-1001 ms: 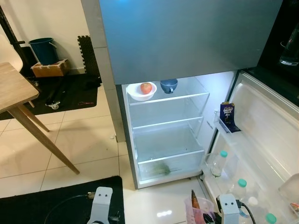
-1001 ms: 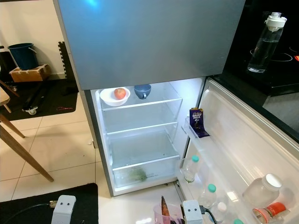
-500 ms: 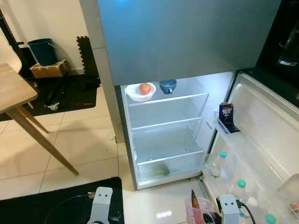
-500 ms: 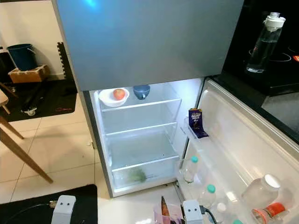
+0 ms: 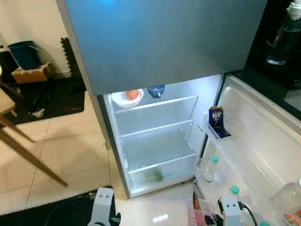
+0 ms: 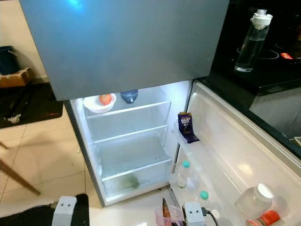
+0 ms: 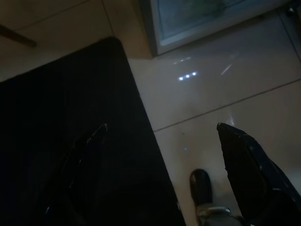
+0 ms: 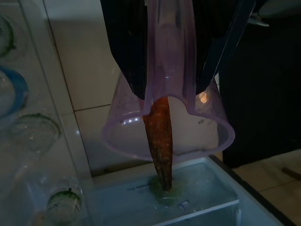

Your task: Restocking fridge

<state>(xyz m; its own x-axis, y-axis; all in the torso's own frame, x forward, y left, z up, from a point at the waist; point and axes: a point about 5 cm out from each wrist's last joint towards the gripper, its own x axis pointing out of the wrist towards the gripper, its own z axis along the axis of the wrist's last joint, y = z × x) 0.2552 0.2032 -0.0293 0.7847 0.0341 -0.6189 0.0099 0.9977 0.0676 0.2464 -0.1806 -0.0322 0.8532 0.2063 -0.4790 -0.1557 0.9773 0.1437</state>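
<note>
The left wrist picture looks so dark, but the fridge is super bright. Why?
In the left wrist view the left gripper hangs low over a black mat and dim floor; in the eye views the fridge glows from its own inside light, with slight blur.

Two white wrist blocks w/ 2 dark screw dots each; right one (image 5: 231, 205) has black cable. Long black fingers (image 7: 249, 160).

One apple (image 6: 105, 99), one bowl, one mug, three capped bottles (image 6: 181, 173), one carrot (image 8: 159, 139).
</note>
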